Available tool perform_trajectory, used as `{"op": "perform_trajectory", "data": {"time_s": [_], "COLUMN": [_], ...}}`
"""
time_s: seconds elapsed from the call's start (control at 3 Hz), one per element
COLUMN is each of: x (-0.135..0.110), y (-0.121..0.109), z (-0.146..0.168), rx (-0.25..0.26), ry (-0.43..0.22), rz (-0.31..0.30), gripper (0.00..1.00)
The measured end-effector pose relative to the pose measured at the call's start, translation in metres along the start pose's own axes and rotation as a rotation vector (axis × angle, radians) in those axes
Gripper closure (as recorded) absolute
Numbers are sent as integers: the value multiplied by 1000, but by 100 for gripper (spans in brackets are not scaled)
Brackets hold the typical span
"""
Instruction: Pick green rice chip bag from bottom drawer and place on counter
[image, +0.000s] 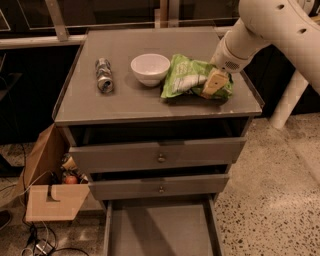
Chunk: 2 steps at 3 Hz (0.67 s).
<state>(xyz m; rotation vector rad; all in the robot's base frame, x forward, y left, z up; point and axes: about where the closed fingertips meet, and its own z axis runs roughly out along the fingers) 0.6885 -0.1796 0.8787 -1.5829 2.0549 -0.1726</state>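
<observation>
Already on the table (125, 107), not in the bottom drawer (160, 230), which stands pulled open below. The arm (270, 22) comes in from the upper right, sloping down and left, wrist tipped toward the tabletop. The chip bag (187, 75) lies flat right of centre, long axis left to right. A bowl (150, 67) sits just beside its left end, a can (104, 75) on its side farther left. The claw (214, 82) rests on the bag's right end, so the bag stretches leftward from it; cannot tell whether it pinches the bag. Likely next: lift clear.
</observation>
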Motion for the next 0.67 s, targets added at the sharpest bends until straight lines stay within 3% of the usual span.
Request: {"op": "perform_trajectory", "data": {"time_s": [0.33,0.67], "x": [0,0], "y": [0,0], "z": [0,0], "rx": [0,0], "ry": [0,0], "rz": [0,0], "gripper": [0,0]}}
